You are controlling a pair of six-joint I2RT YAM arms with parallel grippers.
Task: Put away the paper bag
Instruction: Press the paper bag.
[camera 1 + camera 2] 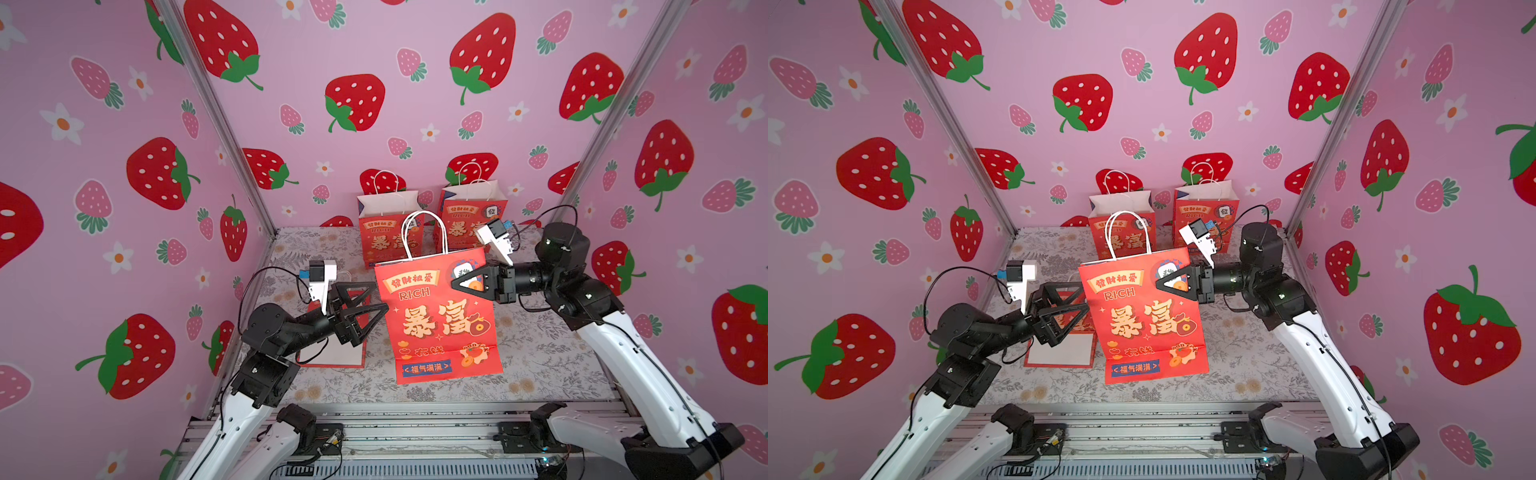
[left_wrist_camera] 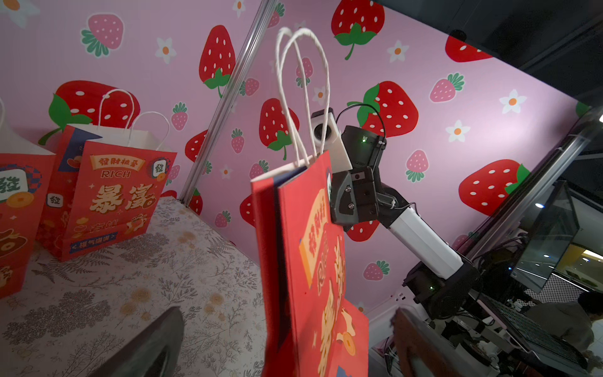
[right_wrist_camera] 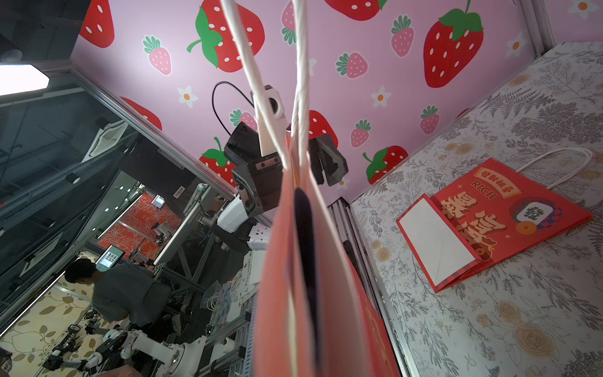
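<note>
The bag [image 1: 436, 320] stands tall, open end up, front facing near. The right gripper [image 1: 456, 285] pinches its top corner; the left gripper [image 1: 380, 296] is spread wide.

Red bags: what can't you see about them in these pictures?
- Held bag: inside hidden in every view; it hangs nearly closed.
- Flat bag: top views, print mostly behind the left tool.
- Back bags: top views, lower corners behind the held bag.
- Right tool: right wrist view, its tips lost behind blurred paper.
</note>
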